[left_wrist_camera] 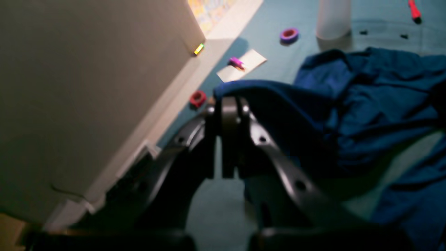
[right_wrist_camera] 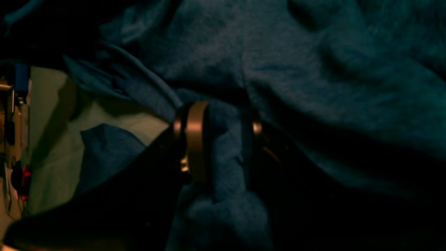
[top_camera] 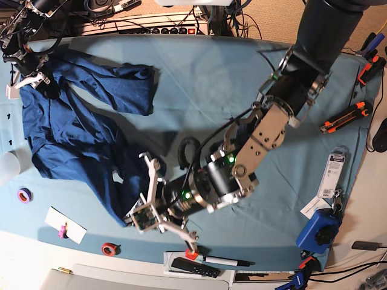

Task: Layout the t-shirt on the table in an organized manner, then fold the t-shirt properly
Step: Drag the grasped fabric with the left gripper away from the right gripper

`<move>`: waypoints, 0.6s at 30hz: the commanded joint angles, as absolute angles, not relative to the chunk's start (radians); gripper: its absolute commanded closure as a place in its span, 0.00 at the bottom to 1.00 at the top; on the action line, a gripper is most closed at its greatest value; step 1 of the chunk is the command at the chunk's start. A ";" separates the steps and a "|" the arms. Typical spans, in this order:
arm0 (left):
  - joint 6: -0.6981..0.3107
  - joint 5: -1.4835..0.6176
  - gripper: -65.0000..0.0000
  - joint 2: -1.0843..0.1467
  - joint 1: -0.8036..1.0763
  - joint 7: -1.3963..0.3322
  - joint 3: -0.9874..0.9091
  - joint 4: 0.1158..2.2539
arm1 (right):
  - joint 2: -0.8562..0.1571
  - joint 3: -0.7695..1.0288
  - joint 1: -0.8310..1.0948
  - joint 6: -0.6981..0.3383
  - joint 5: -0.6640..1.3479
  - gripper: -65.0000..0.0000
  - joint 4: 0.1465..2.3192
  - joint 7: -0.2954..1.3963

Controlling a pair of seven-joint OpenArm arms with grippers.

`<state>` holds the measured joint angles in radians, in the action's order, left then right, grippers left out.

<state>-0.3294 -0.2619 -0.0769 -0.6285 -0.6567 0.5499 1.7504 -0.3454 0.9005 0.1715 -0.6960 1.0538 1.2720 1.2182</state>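
Observation:
The dark navy t-shirt (top_camera: 66, 133) lies crumpled over the left part of the teal table (top_camera: 205, 78), one sleeve spread toward the middle. My left gripper (top_camera: 136, 204) sits at the shirt's near lower edge. In the left wrist view its fingers (left_wrist_camera: 228, 104) are pressed together with the t-shirt (left_wrist_camera: 376, 104) edge draped at their tips. My right gripper (top_camera: 37, 75) is at the shirt's far left corner. In the right wrist view a bunch of the t-shirt (right_wrist_camera: 313, 69) runs between the two fingers of that gripper (right_wrist_camera: 223, 139), which is part open.
A purple tape roll (top_camera: 24, 194), a red tape roll (top_camera: 109, 248), a white card with a pink clip (top_camera: 65, 225) and a white cup (top_camera: 6, 166) lie left and front. A marker and remote (top_camera: 205, 263) lie at the front edge. An orange knife (top_camera: 344, 118) and blue clamp (top_camera: 317, 229) lie right.

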 commanded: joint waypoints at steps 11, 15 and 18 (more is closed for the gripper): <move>-0.322 -0.344 1.00 0.006 -0.799 -0.630 0.547 1.723 | -0.363 0.908 0.160 -0.698 1.020 0.76 1.289 1.151; -0.323 -0.344 1.00 0.019 -0.817 -0.626 0.547 1.620 | -0.349 0.908 0.160 -0.698 1.019 0.76 1.289 1.151; -0.344 -0.344 1.00 0.034 -0.808 -0.598 0.547 1.468 | -0.336 0.908 0.158 -0.698 1.019 0.76 1.289 1.151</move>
